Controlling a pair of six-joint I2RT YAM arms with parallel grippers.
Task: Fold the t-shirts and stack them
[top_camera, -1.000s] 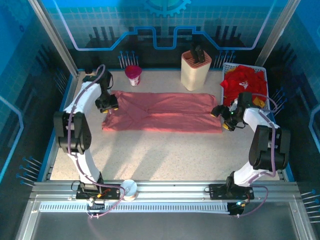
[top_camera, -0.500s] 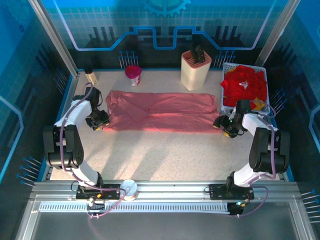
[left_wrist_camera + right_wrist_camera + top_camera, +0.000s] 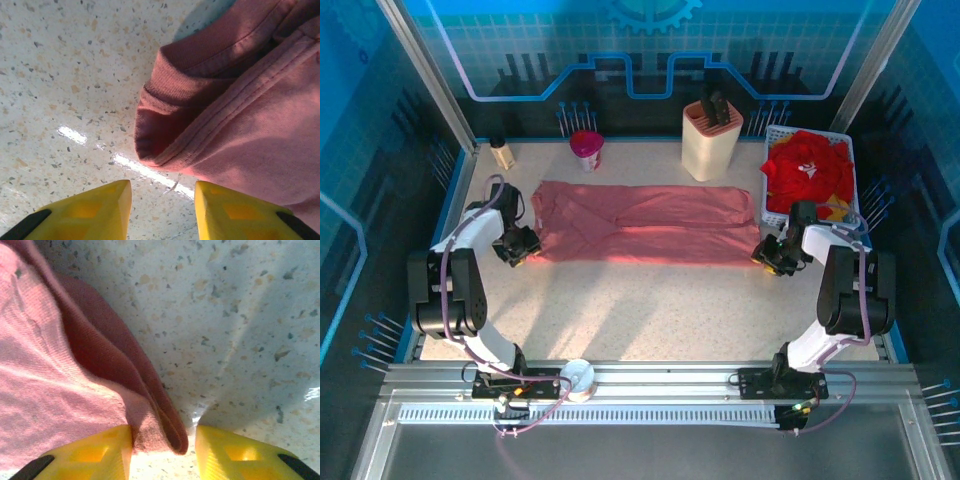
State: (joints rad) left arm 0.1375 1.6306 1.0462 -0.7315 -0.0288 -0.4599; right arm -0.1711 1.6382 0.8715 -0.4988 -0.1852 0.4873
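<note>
- My left gripper [image 3: 517,245] is low over the bench [image 3: 650,310], at the near-left corner of the salmon-pink t-shirt [image 3: 640,222].
- Its yellow fingers [image 3: 90,210] are spread. Bare speckled bench shows between them, and the shirt's hemmed edge lies just ahead (one loose thread trails into the gap).
- My right gripper [image 3: 775,255] is at the shirt's near-right corner.
- Its jaws are also apart. The doubled cloth edge dips between them against one finger [image 3: 95,452], with bench showing beside the other, so nothing is pinched.
- The salmon-pink t-shirt lies flat as a long band across the bench, nearer the far edge.
- The red t-shirts [image 3: 807,170] are heaped in the white basket [image 3: 772,133] at the far-right corner.
</note>
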